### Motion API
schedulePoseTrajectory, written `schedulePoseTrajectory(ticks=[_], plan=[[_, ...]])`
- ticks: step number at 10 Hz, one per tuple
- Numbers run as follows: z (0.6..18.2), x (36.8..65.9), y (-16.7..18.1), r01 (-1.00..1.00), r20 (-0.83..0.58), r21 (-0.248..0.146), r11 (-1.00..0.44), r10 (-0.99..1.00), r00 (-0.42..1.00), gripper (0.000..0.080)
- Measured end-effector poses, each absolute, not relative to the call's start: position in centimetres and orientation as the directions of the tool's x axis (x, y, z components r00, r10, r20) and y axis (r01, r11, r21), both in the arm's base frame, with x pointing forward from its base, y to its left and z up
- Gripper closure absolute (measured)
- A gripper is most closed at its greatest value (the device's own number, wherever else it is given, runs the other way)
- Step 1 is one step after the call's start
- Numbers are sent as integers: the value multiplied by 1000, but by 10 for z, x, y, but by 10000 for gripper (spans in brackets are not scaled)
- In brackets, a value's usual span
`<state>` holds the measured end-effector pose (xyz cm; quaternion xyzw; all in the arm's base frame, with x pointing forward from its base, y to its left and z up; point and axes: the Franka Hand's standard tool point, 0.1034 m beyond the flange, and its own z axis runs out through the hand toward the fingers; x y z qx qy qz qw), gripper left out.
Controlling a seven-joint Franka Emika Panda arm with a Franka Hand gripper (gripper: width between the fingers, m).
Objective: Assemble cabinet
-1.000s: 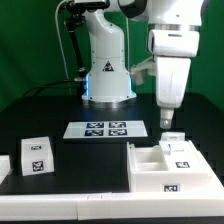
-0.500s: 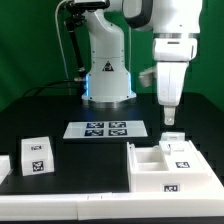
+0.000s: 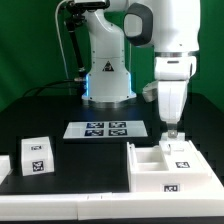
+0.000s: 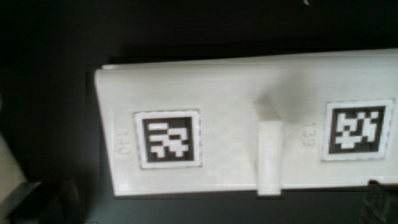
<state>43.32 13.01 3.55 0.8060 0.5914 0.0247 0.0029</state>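
The cabinet (image 3: 168, 172) is a large white box with inner dividers and black-and-white tags, lying at the exterior view's front right. My gripper (image 3: 171, 129) hangs just above its far edge, pointing straight down and holding nothing. From the exterior view the fingers look narrow, seen edge-on. The wrist view looks down on the cabinet (image 4: 231, 95), showing two tags with a raised white divider (image 4: 269, 140) between them. Only dark finger shapes show at the edges of that view, set far apart.
The marker board (image 3: 106, 129) lies at the table's middle, in front of the robot base (image 3: 106, 70). A small white tagged box (image 3: 36, 155) and another white piece (image 3: 4, 166) sit at the exterior view's left. A white ledge (image 3: 60, 207) runs along the front.
My gripper has moved toward the exterior view's right and lower, coming down close above the cabinet's far edge. The parts on the table have not moved.
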Motion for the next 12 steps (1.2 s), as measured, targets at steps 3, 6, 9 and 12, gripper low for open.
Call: schedulePoseTrajectory(ticks=[3,6,9,12], plan=[[19,424,132,954,48,14,-299,953,298,2],[11,421,129,953,48,4,-302,952,302,96],[10,420,128,953,47,2,-303,952,302,412],[9,420,129,953,47,0,-302,952,302,721]])
